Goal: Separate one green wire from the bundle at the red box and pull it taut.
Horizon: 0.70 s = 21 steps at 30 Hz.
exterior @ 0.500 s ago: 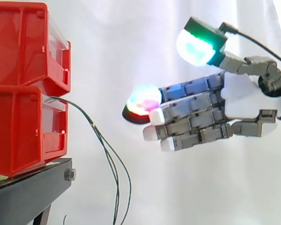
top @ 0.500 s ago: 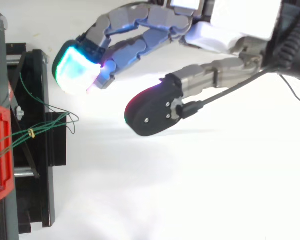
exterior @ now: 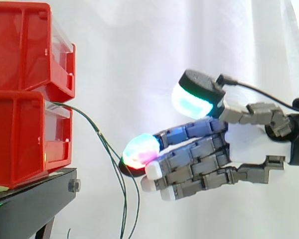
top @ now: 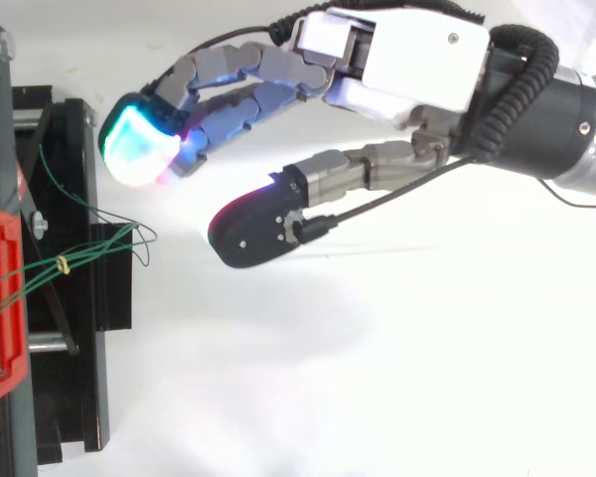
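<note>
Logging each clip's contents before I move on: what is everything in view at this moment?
red bins: two, red, stacked at the left on the stand.
black stand: one, black, under the bins.
green wires: one bundle, strand count unclear, green, coming out at the lower bin's front and hanging down past the stand's edge.
tie: one, yellow, round the wires near the bin.
white curtain: one, white, behind everything.
hand: one, grey and white, right of the wires, relaxed and holding nothing; the top view shows it apart from the wires.
fingertips: pads glowing green-cyan and magenta.
</note>
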Each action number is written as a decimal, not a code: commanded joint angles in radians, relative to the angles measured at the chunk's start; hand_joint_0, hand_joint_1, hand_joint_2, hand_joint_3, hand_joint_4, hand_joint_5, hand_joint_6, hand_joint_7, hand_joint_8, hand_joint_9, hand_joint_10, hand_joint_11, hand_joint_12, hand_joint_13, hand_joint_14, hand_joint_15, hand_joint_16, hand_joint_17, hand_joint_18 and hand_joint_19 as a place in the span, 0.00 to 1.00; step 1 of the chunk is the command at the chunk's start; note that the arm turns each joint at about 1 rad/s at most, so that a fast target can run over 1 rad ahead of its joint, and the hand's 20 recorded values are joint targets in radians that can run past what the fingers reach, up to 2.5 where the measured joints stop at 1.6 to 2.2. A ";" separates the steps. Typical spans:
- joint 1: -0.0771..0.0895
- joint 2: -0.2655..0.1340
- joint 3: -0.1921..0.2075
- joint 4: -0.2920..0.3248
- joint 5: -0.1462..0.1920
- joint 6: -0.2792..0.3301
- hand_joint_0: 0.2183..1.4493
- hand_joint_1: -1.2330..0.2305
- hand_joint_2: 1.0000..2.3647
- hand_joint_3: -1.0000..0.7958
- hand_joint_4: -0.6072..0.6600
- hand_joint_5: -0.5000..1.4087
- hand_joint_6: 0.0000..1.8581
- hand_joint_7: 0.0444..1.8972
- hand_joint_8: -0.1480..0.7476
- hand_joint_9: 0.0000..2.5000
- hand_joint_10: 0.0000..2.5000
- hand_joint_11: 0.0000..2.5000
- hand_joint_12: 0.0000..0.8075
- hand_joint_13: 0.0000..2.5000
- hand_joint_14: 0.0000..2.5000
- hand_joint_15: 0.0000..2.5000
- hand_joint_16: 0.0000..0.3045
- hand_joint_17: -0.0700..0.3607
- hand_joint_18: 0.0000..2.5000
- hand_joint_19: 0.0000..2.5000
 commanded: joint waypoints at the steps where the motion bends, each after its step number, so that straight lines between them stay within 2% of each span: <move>1: 0.002 -0.025 -0.001 0.009 0.041 -0.051 0.25 0.43 0.00 0.30 0.68 0.18 0.27 0.40 0.45 0.25 0.00 0.12 0.42 0.20 0.00 0.06 0.18 0.45 0.17 0.07; 4: 0.010 -0.054 0.000 0.055 0.044 -0.056 0.25 0.43 0.00 0.30 0.68 0.18 0.27 0.40 0.45 0.26 0.00 0.12 0.42 0.20 0.00 0.06 0.18 0.45 0.17 0.07; 7: 0.016 -0.065 0.005 0.089 0.045 -0.059 0.26 0.43 0.00 0.30 0.68 0.18 0.27 0.40 0.45 0.26 0.00 0.12 0.42 0.21 0.00 0.05 0.18 0.45 0.17 0.08; 8: 0.025 -0.073 0.006 0.109 0.045 -0.060 0.26 0.43 0.00 0.30 0.68 0.18 0.27 0.40 0.45 0.26 0.00 0.13 0.43 0.21 0.00 0.06 0.18 0.45 0.17 0.08; 16: 0.034 -0.074 0.009 0.115 0.044 -0.065 0.26 0.43 0.00 0.30 0.68 0.18 0.27 0.40 0.45 0.26 0.00 0.13 0.43 0.21 0.00 0.06 0.18 0.45 0.18 0.08; 21: 0.051 -0.074 0.012 0.140 0.044 -0.082 0.26 0.44 0.00 0.30 0.68 0.18 0.27 0.40 0.45 0.27 0.00 0.14 0.43 0.21 0.00 0.07 0.18 0.45 0.18 0.09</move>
